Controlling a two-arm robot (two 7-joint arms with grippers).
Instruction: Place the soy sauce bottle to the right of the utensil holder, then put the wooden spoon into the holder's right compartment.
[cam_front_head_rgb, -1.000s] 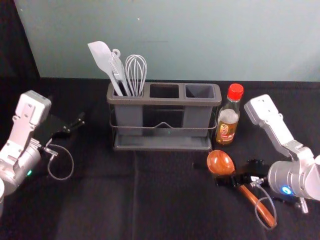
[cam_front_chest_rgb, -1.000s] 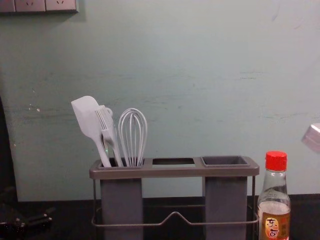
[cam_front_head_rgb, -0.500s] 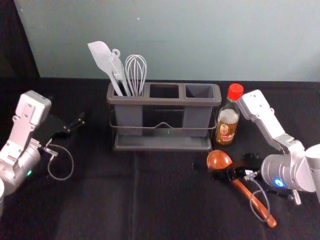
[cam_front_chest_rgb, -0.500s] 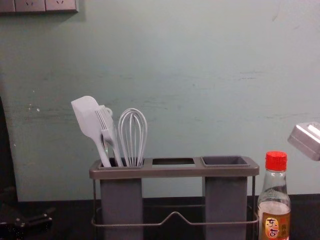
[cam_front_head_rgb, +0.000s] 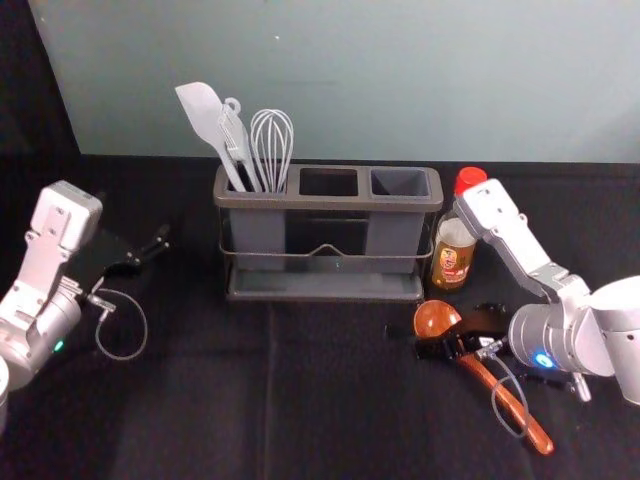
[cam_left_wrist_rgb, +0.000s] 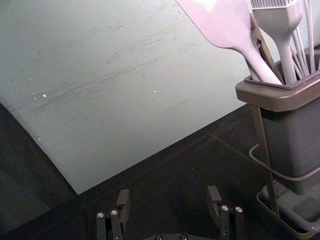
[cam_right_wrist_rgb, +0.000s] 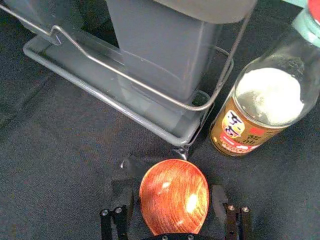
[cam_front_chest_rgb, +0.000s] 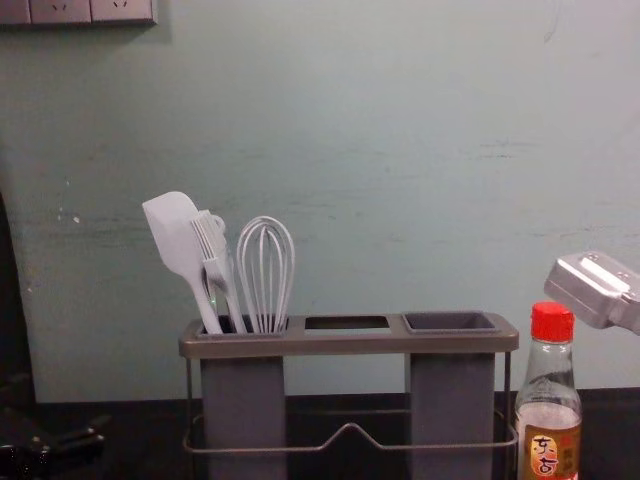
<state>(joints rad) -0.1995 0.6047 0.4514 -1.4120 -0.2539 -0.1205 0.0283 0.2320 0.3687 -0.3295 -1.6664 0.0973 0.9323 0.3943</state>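
Bottle (cam_front_head_rgb: 455, 250): one, soy sauce, red cap; upright on the counter (cam_front_head_rgb: 180, 400), just beside the holder (cam_front_head_rgb: 330, 203) at its right end. First part of the task, by this placing, judged done.

Spoon (cam_front_head_rgb: 435, 318): one, wooden; lying on the counter before the holder's right end, bowl towards the holder and near the bottle's foot, handle slanting away to the right. Not yet in the right compartment (cam_front_head_rgb: 400, 182). Outstanding: grasp, lift, turning to suit the opening, insertion.

Left compartment contents: spatula (cam_front_head_rgb: 203, 112), brush (cam_front_chest_rgb: 212, 250), whisk (cam_front_head_rgb: 272, 145), all light-coloured.

Right arm (cam_front_head_rgb: 575, 335): at work; reaching in from the right, low over the spoon, its upper link passing across the bottle's cap in the head view. Right pincer (cam_right_wrist_rgb: 170, 194): wide, one finger to each side of the spoon's bowl; no firm grip seen. Closing would seem the next step. Hazards, as judged: the round bowl may slip or roll between the fingers; the arm, on rising, may knock the bottle.

Left arm (cam_front_head_rgb: 40, 290): idle, to the left of the holder. Left pincer (cam_left_wrist_rgb: 169, 194): wide, nothing held.
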